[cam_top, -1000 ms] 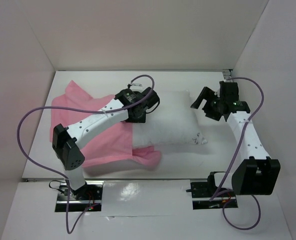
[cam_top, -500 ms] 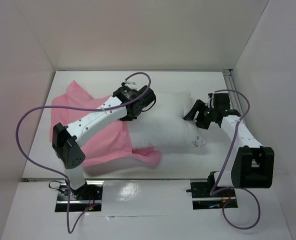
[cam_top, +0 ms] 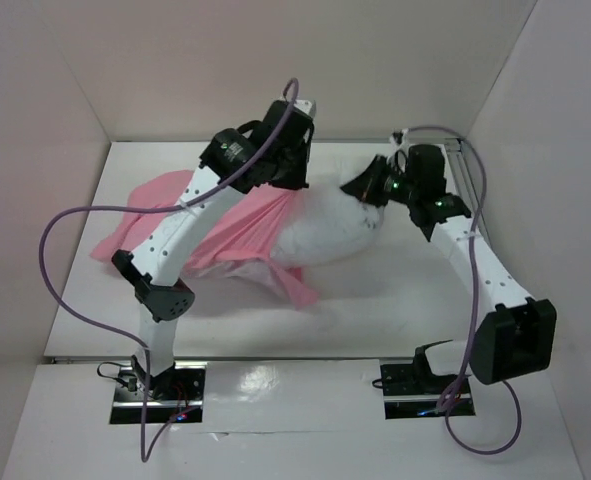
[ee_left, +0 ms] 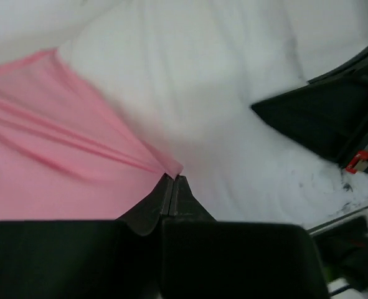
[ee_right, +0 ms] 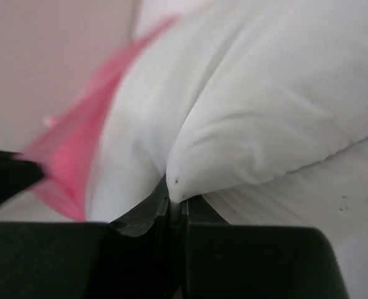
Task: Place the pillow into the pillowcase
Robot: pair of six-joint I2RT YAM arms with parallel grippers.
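The white pillow (cam_top: 325, 225) hangs lifted at the back middle of the table, its left part under the pink pillowcase (cam_top: 225, 235). My left gripper (cam_top: 293, 180) is raised and shut on the pillowcase's edge (ee_left: 171, 167), pulling the pink cloth up over the pillow (ee_left: 221, 106). On the pillow's right end my right gripper (cam_top: 367, 188) is shut, pinching a corner of the pillow (ee_right: 177, 184) between its jaws. Dark specks show on the pillow (ee_right: 358, 199) in the right wrist view. The pillowcase (ee_right: 71, 156) shows blurred at left there.
White walls enclose the table (cam_top: 395, 300) at left, back and right. The pillowcase trails down to the table at the left (cam_top: 115, 245) and in a pink tail at the front (cam_top: 297, 292). Purple cables (cam_top: 55, 270) loop off both arms.
Both grippers have shut, the left on the pillowcase and the right on the pillow, and both arms have lifted toward the back. Pillow and pillowcase have risen off the table and bunched.
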